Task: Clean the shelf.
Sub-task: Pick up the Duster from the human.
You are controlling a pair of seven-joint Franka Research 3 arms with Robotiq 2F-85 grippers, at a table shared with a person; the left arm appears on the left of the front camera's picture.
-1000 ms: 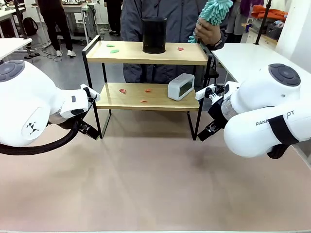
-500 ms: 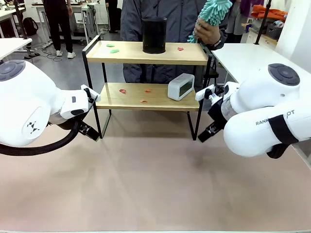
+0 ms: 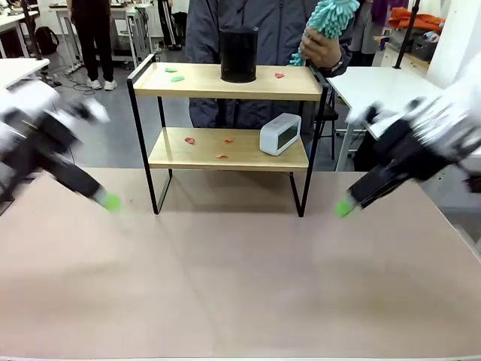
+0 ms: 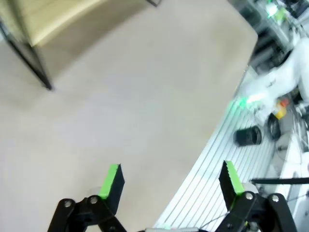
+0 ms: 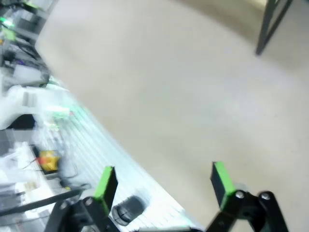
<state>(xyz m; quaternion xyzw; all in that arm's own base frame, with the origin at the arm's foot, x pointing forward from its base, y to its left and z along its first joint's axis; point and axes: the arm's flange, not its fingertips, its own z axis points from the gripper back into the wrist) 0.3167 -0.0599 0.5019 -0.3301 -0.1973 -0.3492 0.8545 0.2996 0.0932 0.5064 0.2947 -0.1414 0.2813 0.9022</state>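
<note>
**Shelf upright beyond two empty robot hands**

The shelf (image 3: 203, 81) stands on its four legs on the counter (image 3: 240, 293), beyond and between the two hands; its long axis runs crosswise from one hand toward the other, boards level, open front facing the robot. The left hand (image 3: 110, 201), blurred, is tilted down well above the counter just outside the shelf's left legs; the right hand (image 3: 344, 207), also blurred, is tilted down just outside its right legs; neither touches it. In the wrist views, each hand's green pads are spread wide with nothing between them. On the top board are a black cylinder (image 3: 239, 54) and small red and green scraps (image 3: 176, 77); on the lower board are a white clock (image 3: 280, 134) and red scraps. Behind the shelf, a person's hand (image 3: 323, 50) holds a teal duster (image 3: 331, 18).
</note>
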